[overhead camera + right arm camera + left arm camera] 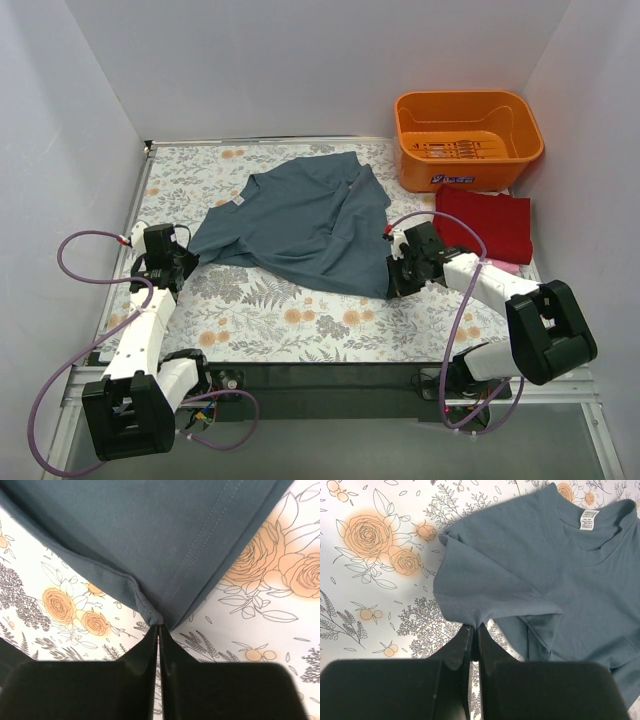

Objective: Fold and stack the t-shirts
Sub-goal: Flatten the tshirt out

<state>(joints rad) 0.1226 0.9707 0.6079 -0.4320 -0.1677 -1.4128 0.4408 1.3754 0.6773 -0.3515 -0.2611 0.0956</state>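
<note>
- Lying rumpled and unfolded across the middle of the table (300,330): one blue-grey t-shirt (300,225), collar toward the far left corner, neck label (589,519) showing.
- Pinching the hem of that shirt's sleeve near the left edge of the table: left claw (475,630), jaws pressed together on the cloth.
- Pinching a bottom-hem corner toward the right edge: right claw (159,627), jaws likewise squeezed tight on a fold of fabric.
- Gripped at two well-separated points, probably to pull the cloth taut and flat before a first fold.
- Folded flat near the right edge, just in front of the basket (468,140): one red t-shirt (485,222), apparently the start of the stack.
- Peeking out beneath its near edge: a strip of one pink t-shirt (508,268), mostly hidden.
- Counted: three shirts, one orange basket at the far right corner, two claws, both holding the same shirt.
- Judged early for this shirt: no fold made.
</note>
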